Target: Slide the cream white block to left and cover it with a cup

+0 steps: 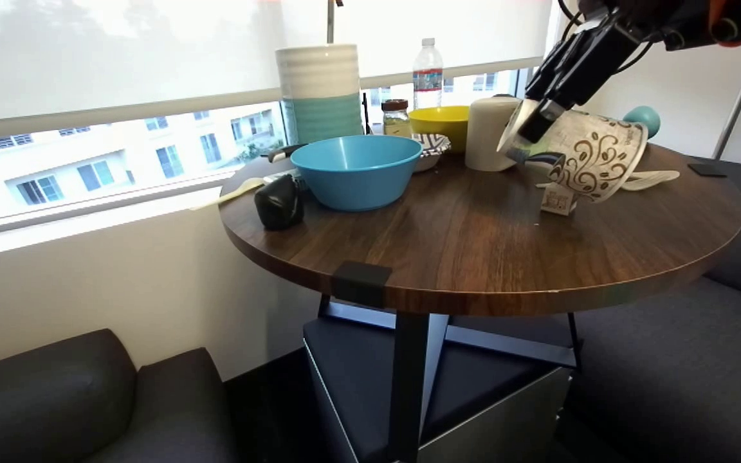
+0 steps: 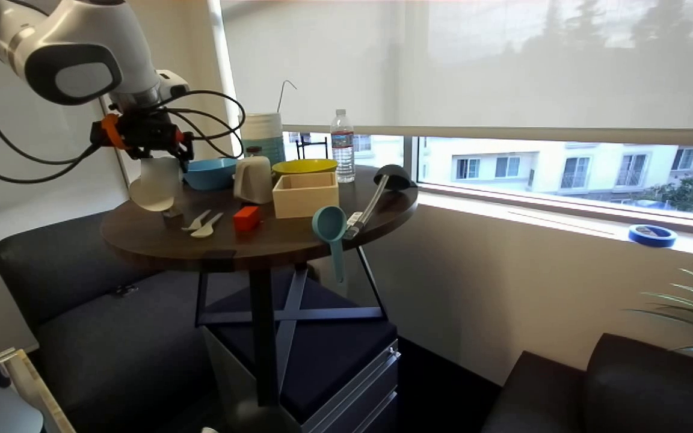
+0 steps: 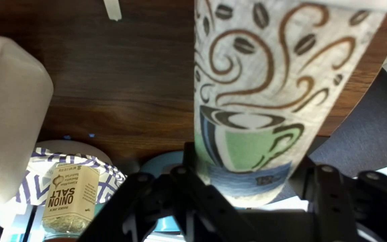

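The cup (image 1: 599,157) is cream-white with brown swirls and a green mug print. It is tilted on its side above the table, mouth pointing downward; its pale inside faces the camera in an exterior view (image 2: 155,191). My gripper (image 1: 541,121) is shut on the cup near its narrow base; it also shows in the wrist view (image 3: 249,164), where the cup (image 3: 244,77) fills the jaws. The cream white block (image 1: 557,200) sits on the table just below the cup, partly covered by it; it also shows in an exterior view (image 2: 172,211). Contact between them is unclear. The wrist view hides the block.
Plastic utensils (image 2: 207,225) lie beside the block. A red block (image 2: 246,218), a tan box (image 2: 305,201) and a white container (image 1: 489,138) stand further along the round table (image 1: 473,257). A blue bowl (image 1: 356,177), yellow bowl (image 1: 441,119) and bottle (image 1: 428,77) stand beyond.
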Robot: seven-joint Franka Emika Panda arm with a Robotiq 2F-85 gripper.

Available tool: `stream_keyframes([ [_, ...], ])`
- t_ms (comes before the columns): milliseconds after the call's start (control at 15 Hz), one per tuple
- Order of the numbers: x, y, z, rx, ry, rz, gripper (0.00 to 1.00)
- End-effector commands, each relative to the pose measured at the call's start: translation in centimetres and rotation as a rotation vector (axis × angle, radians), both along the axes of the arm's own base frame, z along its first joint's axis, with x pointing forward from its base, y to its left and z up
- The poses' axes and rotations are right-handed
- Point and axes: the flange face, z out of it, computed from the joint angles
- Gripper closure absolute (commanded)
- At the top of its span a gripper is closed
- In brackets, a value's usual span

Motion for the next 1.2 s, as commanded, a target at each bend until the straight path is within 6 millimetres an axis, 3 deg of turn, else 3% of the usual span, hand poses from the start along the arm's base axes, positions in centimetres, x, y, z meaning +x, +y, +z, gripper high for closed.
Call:
stream_keyframes([
  [0, 1.0, 1.3, -1.0, 0.012, -0.05, 0.009, 0.6],
  [333, 1.7, 2.9, -1.6, 0.028, -0.121, 0.024, 0.6],
  [667, 1.7, 4.1, 0.0, 0.053, -0.209, 0.052, 0.6],
  [1133, 1.7, 3.0, 2.1, 0.148, -0.319, 0.046, 0.6],
])
